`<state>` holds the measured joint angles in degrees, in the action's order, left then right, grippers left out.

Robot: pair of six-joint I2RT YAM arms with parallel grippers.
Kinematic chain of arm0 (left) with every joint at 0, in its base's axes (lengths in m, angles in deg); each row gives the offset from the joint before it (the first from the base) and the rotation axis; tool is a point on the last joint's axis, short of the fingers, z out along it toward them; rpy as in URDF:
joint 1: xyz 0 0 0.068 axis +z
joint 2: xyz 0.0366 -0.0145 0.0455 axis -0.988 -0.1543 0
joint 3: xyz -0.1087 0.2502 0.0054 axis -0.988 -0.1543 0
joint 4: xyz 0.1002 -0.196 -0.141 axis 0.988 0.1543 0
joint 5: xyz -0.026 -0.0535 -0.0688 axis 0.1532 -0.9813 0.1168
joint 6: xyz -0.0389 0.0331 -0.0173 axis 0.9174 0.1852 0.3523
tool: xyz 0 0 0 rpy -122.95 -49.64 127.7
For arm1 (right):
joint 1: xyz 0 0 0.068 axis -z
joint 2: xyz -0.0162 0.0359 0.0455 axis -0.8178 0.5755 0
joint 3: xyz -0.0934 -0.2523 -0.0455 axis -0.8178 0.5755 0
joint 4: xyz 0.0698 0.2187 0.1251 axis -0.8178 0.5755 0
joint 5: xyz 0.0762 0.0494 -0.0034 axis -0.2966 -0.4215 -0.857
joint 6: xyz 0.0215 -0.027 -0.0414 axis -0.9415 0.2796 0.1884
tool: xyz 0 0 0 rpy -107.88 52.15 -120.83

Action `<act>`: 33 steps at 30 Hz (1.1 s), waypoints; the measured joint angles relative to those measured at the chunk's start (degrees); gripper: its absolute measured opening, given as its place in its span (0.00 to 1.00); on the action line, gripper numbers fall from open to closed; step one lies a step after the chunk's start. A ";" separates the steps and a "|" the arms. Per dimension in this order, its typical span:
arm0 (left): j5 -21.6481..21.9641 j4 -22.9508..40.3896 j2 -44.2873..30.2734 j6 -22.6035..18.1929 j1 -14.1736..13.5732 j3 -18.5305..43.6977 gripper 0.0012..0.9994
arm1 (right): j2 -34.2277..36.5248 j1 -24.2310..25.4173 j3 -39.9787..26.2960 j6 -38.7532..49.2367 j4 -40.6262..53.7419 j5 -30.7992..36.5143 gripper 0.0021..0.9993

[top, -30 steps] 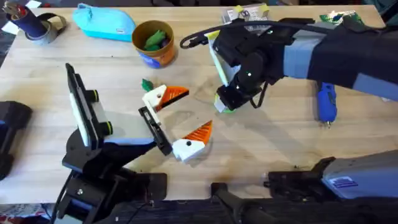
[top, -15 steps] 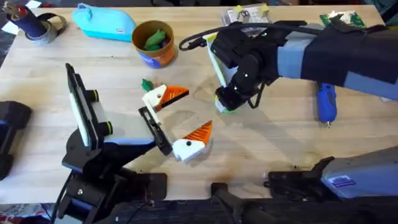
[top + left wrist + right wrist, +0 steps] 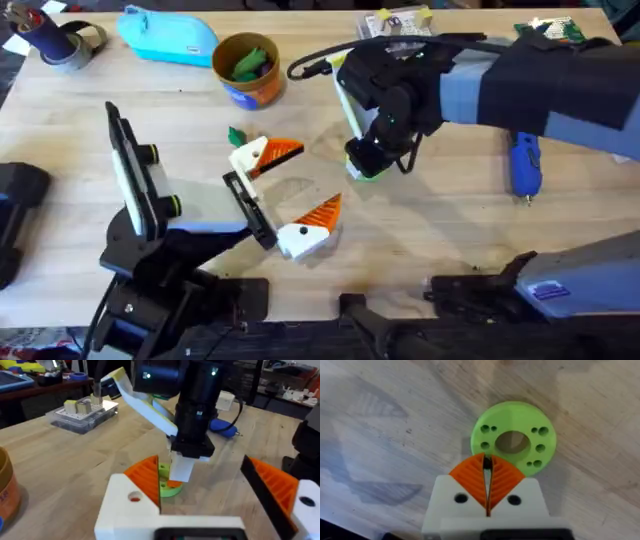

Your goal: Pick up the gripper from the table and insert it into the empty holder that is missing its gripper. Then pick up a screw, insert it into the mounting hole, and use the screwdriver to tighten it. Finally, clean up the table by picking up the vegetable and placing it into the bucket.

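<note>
Here a tiny dark screw [image 3: 487,463] was held pinched in the right pincer [image 3: 487,472], poised just beside the green disc [image 3: 512,440] on the tabletop [image 3: 395,435].

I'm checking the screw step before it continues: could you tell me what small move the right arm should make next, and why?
Probably lift the right gripper straight up. It is shut on a small dark piece, likely a screw, right at the rim of the green disc, so raising it clear before any sideways travel seems safest.
</note>
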<state>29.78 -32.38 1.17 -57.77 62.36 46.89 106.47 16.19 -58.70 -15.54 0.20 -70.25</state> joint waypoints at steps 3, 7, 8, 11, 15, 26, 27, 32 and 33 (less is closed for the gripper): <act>0.00 -0.01 0.00 0.00 0.00 0.00 0.99 | 0.05 0.00 -0.08 -0.06 0.12 -0.10 0.01; 0.00 -0.01 -0.01 0.00 0.00 0.00 0.99 | 0.03 0.33 -0.98 -0.04 2.48 -0.08 0.00; 0.00 0.00 0.00 0.00 0.00 0.00 0.99 | -0.01 0.49 -1.60 -0.06 3.76 -0.09 0.00; 0.00 0.00 -0.02 -0.02 0.00 0.00 0.99 | -0.68 1.06 -5.43 -0.03 8.26 -0.01 0.00; 0.00 -0.02 0.00 0.00 0.00 0.00 0.99 | -1.69 1.40 -15.33 1.06 15.88 0.17 0.00; -0.81 0.02 0.00 0.00 0.00 0.00 0.99 | -2.80 -4.81 -36.17 4.26 24.35 0.14 0.00; -1.34 0.04 0.00 0.00 0.00 0.00 0.99 | -2.80 -6.04 -37.27 4.32 24.43 0.13 0.00; -4.19 0.15 0.00 0.00 0.00 0.00 0.99 | -2.80 -12.59 -39.23 4.53 24.00 0.05 0.00; -4.75 0.19 -0.01 0.00 0.00 0.00 0.99 | -2.78 -13.70 -39.23 4.53 24.02 -0.03 0.00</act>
<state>25.03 -32.19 1.16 -57.77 62.36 46.89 103.69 2.48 -97.93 -11.01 24.22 -70.28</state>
